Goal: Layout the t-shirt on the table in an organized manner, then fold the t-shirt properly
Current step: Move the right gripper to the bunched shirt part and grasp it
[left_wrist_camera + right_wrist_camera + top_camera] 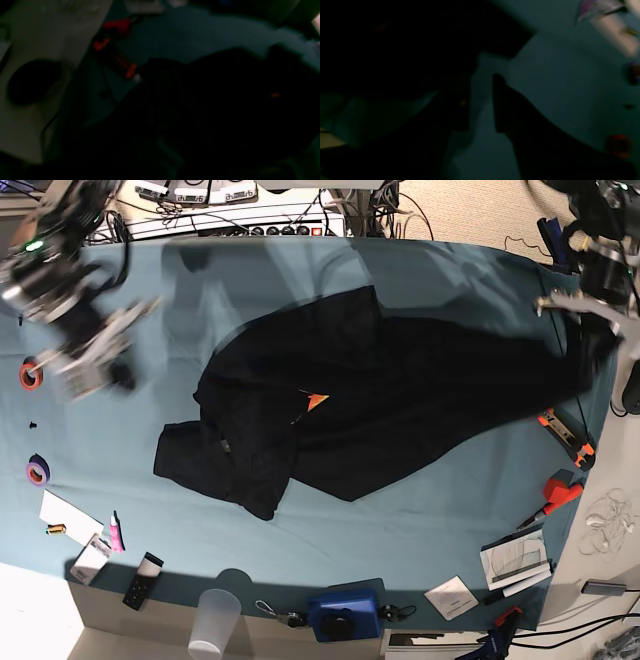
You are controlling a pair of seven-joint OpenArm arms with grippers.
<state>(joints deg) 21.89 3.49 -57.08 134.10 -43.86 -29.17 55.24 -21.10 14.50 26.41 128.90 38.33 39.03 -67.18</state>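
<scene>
The black t-shirt (400, 395) lies crumpled on the teal table (440, 510), with a small orange corner of its print (316, 400) turned up. One end is stretched toward the table's right edge, where my left gripper (592, 352) is shut on the fabric. The left wrist view is very dark and mostly filled by the t-shirt (212, 105). My right gripper (105, 365) is blurred at the upper left, clear of the shirt. In the right wrist view my right gripper (481, 100) stands open with only table cloth between its dark fingers (502, 105), and the t-shirt (407, 37) lies to the upper left.
Orange tape roll (30, 373) and purple tape roll (36, 471) sit at the left edge. Orange clamp (565, 435) and red clamp (560, 492) lie at the right. A plastic cup (215, 620), blue device (345, 612), papers (515, 560) and pink marker (115, 532) line the near edge.
</scene>
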